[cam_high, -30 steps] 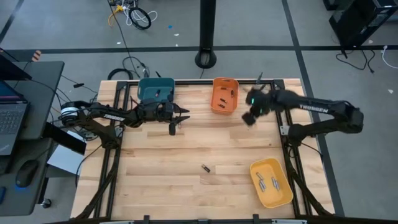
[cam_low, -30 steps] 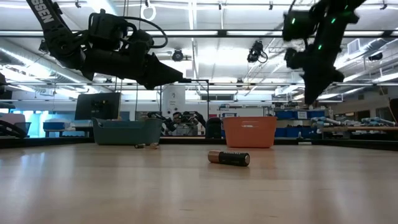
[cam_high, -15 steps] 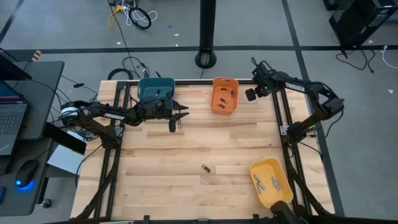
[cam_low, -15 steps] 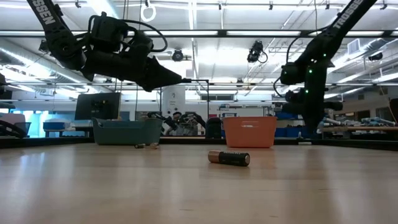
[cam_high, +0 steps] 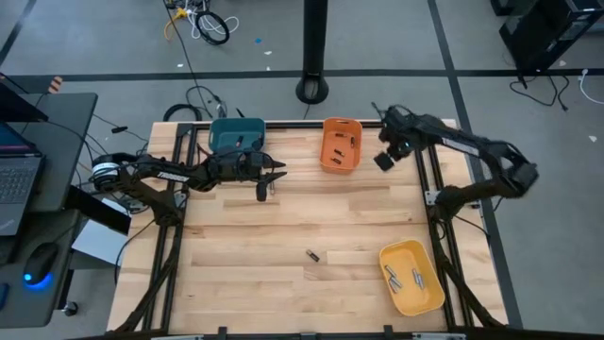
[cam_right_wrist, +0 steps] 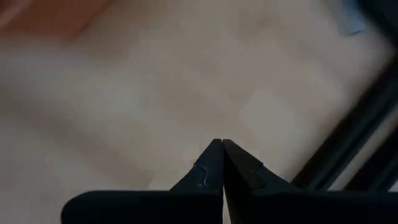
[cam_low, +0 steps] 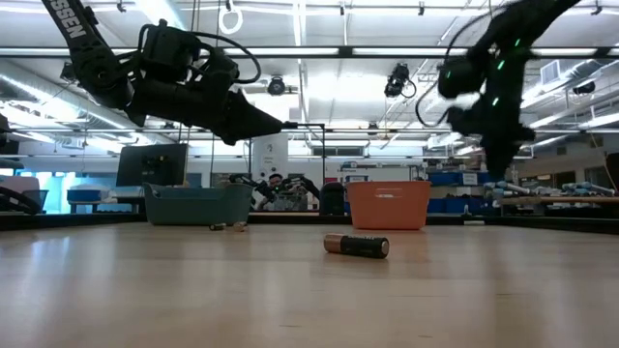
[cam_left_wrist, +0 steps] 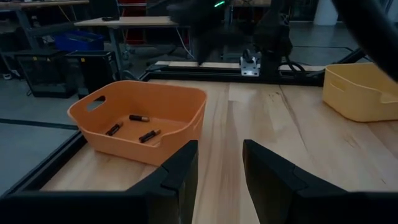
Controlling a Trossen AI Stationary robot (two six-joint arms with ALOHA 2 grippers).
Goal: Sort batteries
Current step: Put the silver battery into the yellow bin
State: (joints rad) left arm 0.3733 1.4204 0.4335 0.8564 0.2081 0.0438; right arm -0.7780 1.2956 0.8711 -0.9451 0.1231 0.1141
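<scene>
One dark battery with a copper end lies on its side on the wooden table. A few more batteries lie in the orange bin and in the yellow bin. Two tiny ones lie on the table by the teal bin. My left gripper hovers open and empty just in front of the teal bin, pointing toward the orange bin. My right gripper hangs shut and empty to the right of the orange bin, above the table.
Black frame rails run along the table's right and left edges. The yellow bin sits at the near right corner. Bare wood lies between the bins and around the lone battery. A desk with a laptop stands left of the table.
My right arm has swung back from beside the orange bin toward the table's far right corner, dipped low there, then risen again a little nearer. The left arm and the batteries have kept still.
</scene>
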